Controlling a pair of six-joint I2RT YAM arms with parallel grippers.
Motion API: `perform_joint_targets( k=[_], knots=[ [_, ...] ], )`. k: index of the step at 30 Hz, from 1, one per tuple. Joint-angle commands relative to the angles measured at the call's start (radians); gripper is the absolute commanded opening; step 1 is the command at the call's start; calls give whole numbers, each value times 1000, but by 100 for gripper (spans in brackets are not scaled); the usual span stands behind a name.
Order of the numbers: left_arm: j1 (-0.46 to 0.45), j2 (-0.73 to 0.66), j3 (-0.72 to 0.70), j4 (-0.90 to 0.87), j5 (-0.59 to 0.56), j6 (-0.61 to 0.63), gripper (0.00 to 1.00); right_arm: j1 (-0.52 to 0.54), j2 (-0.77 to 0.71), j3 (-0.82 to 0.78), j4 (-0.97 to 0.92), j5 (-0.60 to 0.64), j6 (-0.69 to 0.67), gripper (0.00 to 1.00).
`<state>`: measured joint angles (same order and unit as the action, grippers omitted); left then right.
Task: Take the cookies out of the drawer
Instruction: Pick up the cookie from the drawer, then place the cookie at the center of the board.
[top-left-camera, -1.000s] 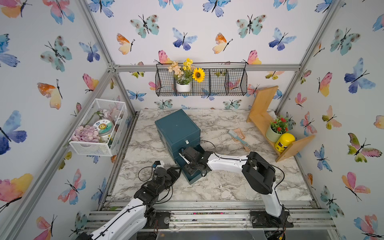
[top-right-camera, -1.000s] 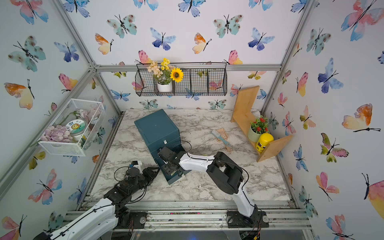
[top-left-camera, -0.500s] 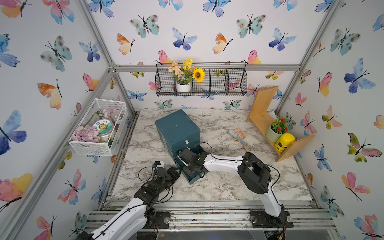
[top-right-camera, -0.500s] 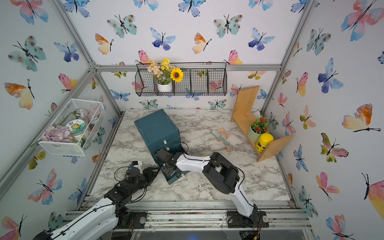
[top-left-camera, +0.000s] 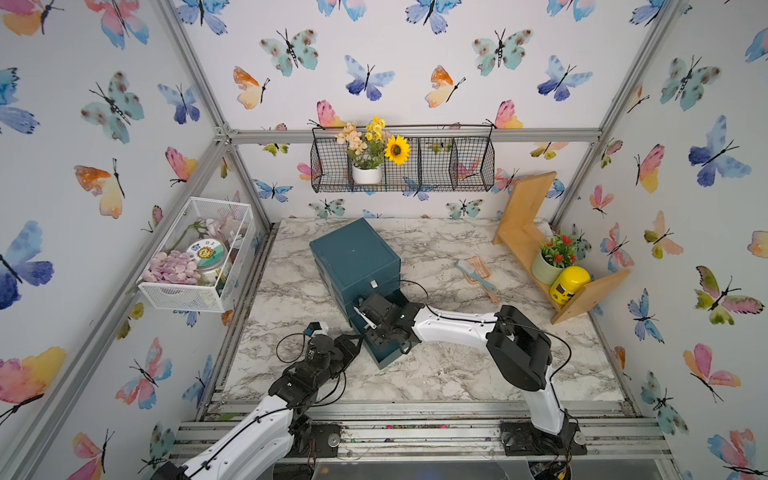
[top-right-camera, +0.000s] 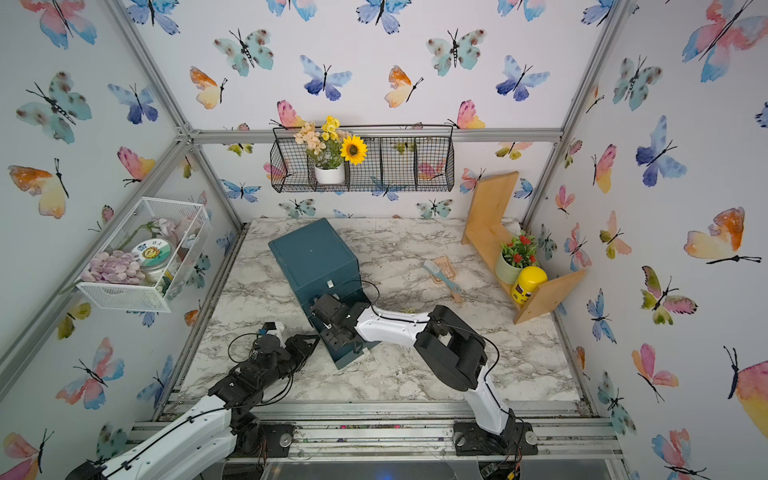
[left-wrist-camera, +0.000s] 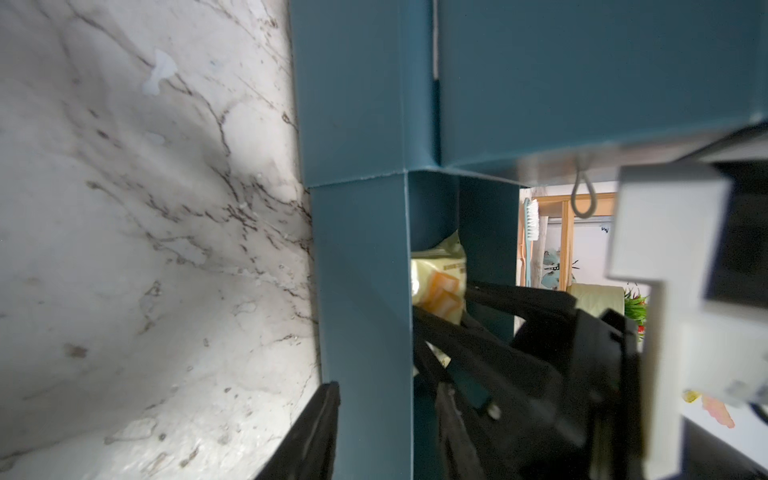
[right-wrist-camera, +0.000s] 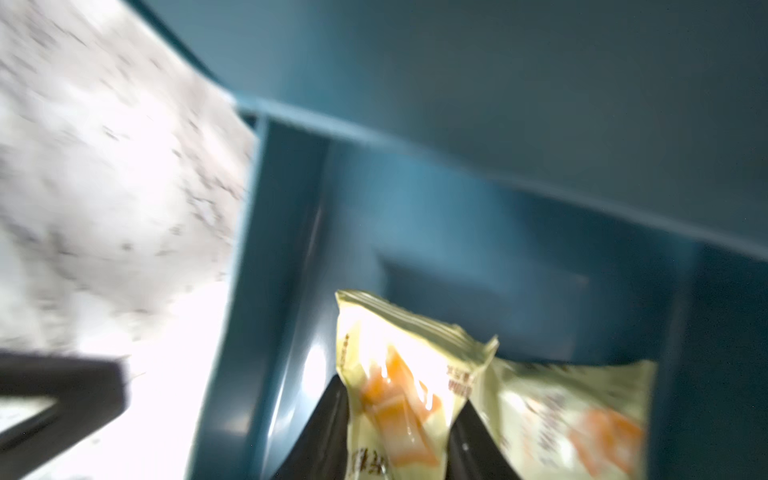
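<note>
In both top views a teal cabinet (top-left-camera: 353, 257) stands on the marble table (top-left-camera: 457, 374) with its bottom drawer (top-left-camera: 388, 357) pulled out toward the arms. The right gripper (top-left-camera: 378, 332) dips into the drawer and its wrist covers the contents from above. The left gripper (top-right-camera: 309, 343) sits at the drawer's corner on the left arm's side. A pink-and-teal brush (top-left-camera: 473, 274) lies well apart, near a wooden shelf (top-left-camera: 523, 237) carrying a potted plant (top-left-camera: 555, 259) and a yellow jar (top-left-camera: 569, 284). In the left wrist view the left gripper's fingers (left-wrist-camera: 320, 424) are part open astride the drawer's side wall, one outside over the marble, one inside. Past them a pale yellow cookie packet (left-wrist-camera: 440, 286) stands in the drawer, and the right arm's black bulk blocks the rest. The right wrist view is blurred, yet it shows that packet pinched upright between the right gripper's dark fingers (right-wrist-camera: 324, 436), with a second packet (right-wrist-camera: 582, 419) just beside it inside the drawer.
</note>
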<state>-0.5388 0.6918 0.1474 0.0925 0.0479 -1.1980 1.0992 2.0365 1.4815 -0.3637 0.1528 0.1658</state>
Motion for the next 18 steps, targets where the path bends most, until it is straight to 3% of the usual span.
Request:
perform_joint_targets(
  k=[1, 11, 18],
  knots=[
    [-6, -28, 16, -27, -40, 4, 44, 1, -79, -28, 45, -24, 16, 32],
    [-5, -47, 18, -25, -47, 5, 44, 1, -234, -122, 56, -17, 58, 30],
    [-6, -12, 28, 10, -33, 19, 44, -2, -363, -198, -15, 86, 66, 30]
  ],
)
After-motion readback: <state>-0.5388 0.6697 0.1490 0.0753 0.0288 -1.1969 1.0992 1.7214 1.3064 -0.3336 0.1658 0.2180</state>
